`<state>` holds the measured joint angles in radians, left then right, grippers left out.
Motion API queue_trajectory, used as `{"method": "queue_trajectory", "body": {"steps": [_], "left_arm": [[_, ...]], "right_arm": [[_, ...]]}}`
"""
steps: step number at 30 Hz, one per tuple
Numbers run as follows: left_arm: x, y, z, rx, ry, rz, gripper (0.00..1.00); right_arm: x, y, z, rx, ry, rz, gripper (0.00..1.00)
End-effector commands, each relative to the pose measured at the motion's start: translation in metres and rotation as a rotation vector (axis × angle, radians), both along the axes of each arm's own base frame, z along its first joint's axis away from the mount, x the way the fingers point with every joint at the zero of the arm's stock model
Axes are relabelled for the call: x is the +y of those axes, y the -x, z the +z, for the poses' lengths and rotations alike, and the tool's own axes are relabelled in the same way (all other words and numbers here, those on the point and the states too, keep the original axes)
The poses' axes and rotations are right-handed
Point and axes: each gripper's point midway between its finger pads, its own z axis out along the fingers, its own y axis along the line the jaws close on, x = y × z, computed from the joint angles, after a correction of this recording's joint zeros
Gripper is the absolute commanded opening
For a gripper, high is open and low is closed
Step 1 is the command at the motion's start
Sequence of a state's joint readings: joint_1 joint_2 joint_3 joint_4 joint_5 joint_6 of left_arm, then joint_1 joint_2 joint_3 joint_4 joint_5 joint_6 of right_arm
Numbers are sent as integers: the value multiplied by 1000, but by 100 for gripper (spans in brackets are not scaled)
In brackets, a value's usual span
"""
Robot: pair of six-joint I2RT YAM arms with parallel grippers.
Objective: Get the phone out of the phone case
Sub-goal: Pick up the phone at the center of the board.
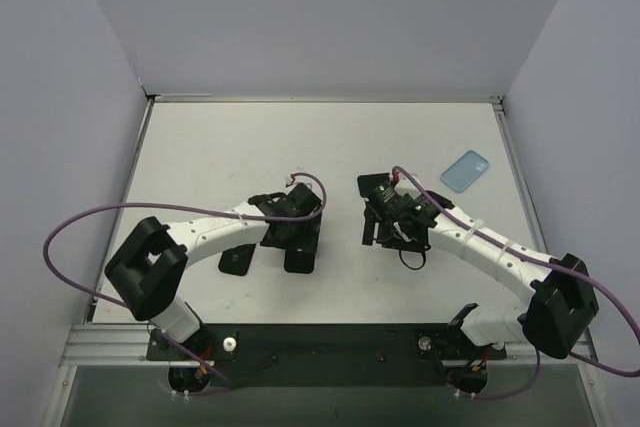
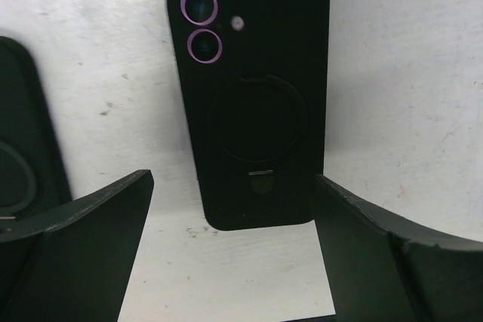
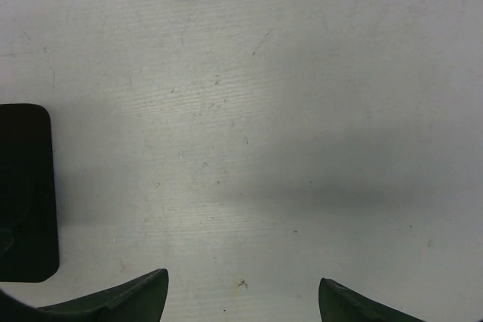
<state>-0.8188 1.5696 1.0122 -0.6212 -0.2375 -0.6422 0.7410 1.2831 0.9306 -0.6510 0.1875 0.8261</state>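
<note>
Barely started: the phone (image 2: pixel 201 7) looks still seated in the black phone case (image 2: pixel 256 122), lenses showing through its back. It lies flat on the table (image 2: pixel 407 73) just ahead of the left gripper (image 2: pixel 232 179), centred between the wide-spread fingers, untouched. The right gripper (image 3: pixel 243 280) is also spread wide and holds nothing, with an unidentified dark flat object (image 3: pixel 26 186) to its left; gripping and prying out are all left.

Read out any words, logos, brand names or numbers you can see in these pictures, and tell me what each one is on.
None: no text can be read in any view.
black phone case: no lettering or logo shows on its back.
light blue object: too small in the top view to tell whether it bears any marking.
</note>
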Motion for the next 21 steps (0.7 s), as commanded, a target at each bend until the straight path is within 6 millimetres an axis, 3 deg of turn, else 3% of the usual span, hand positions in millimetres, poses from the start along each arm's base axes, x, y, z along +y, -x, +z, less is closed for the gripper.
{"method": "queue_trajectory", "body": {"steps": [1,3,9,17,21], "left_arm": [[-27,-2,-6,12,38,-21,97],[-32,-1,-11,32,37,-27,97],[-23,-6,-34,62,-71,-12,98],[-34,0,-56,118,-33,-5,97],[-34,1,-56,122,-30,1,79]], "right_arm": [[4,-13,16,-49,22,10,74],[4,-13,17,-52,24,15,74],[-3,-9,13,-39,37,25,74],[-9,-10,13,-34,35,13,74],[-9,-10,13,-31,28,12,74]]}}
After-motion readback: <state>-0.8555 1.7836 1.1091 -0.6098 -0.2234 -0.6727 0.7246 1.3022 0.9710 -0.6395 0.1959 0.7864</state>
